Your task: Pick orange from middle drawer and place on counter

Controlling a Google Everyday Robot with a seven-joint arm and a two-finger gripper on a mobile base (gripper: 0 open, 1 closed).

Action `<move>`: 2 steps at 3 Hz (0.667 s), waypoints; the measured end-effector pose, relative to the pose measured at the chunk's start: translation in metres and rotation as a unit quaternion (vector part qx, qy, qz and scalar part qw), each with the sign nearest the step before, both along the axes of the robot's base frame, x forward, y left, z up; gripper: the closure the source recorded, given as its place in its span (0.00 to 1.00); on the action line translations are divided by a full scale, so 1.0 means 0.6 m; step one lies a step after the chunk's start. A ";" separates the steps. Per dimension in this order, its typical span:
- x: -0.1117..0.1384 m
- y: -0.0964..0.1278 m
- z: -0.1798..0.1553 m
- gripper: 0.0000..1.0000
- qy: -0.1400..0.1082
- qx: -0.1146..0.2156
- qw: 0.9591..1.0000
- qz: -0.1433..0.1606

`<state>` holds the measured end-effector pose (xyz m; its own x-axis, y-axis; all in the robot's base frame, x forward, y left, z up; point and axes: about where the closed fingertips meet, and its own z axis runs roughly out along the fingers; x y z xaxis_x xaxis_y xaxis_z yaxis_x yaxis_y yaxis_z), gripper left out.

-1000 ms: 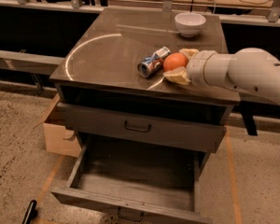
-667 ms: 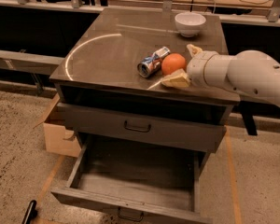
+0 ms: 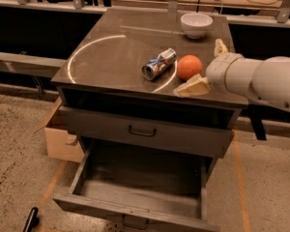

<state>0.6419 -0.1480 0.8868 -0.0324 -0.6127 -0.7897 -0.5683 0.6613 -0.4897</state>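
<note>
The orange [image 3: 189,66] rests on the counter [image 3: 111,57], near its front right, beside a lying can. My gripper [image 3: 207,66] is open just right of the orange. One pale finger [image 3: 193,87] lies in front of the fruit and the other [image 3: 220,46] sticks up behind the wrist; neither grips it. The middle drawer [image 3: 135,175] is pulled out wide below, and its grey floor is bare.
A silver and blue can [image 3: 159,64] lies left of the orange. A white bowl [image 3: 196,24] stands at the counter's back right. A shut drawer front with a black handle [image 3: 142,131] sits above the open drawer. A cardboard box [image 3: 58,139] stands at the cabinet's left.
My gripper has drawn back to the right, off the orange. The orange stays on the counter beside the can.
</note>
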 end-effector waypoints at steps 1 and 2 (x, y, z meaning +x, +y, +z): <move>-0.052 -0.055 0.043 0.00 -0.017 -0.013 0.999 -0.046; -0.112 -0.098 0.086 0.00 -0.038 -0.057 0.993 -0.095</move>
